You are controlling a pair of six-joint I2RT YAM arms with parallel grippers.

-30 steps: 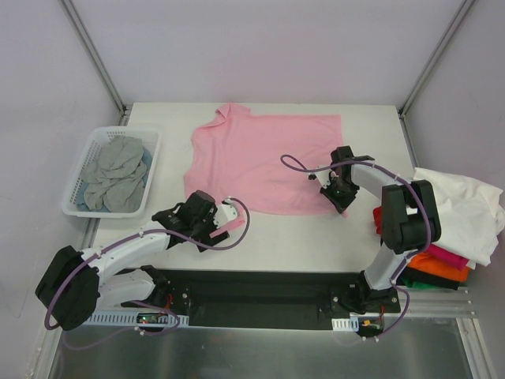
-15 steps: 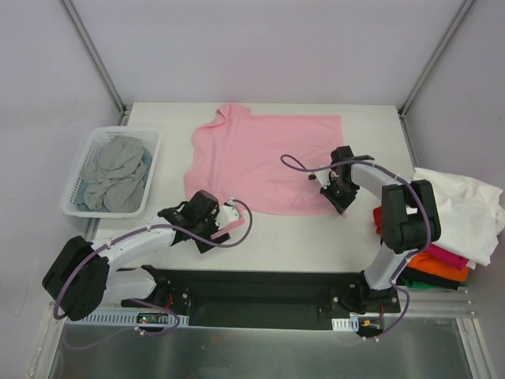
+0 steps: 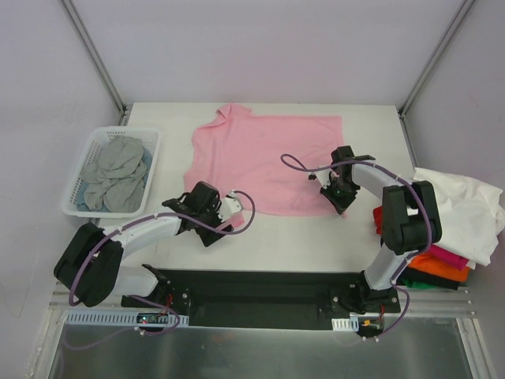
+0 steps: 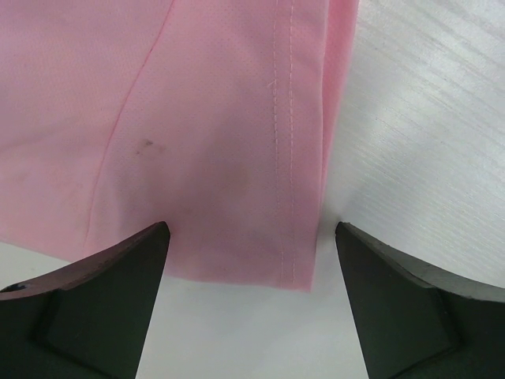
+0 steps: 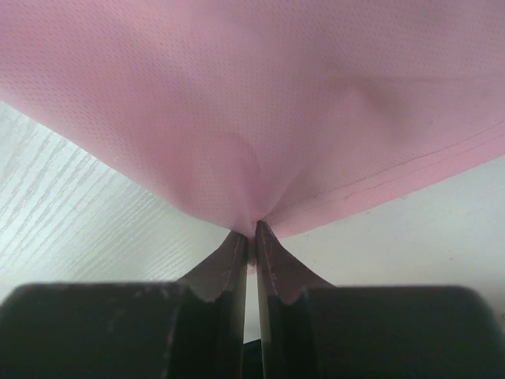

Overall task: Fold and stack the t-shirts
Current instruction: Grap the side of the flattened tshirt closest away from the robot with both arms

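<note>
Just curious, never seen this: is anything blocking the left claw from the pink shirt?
Nothing visible. The left gripper is open, one finger on either side of a hemmed corner of the pink t-shirt, flat on the table.

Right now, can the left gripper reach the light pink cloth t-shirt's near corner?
Probably yes: the left gripper is open, and the hemmed corner of the light pink cloth t-shirt lies uncovered between its jaws.
</note>
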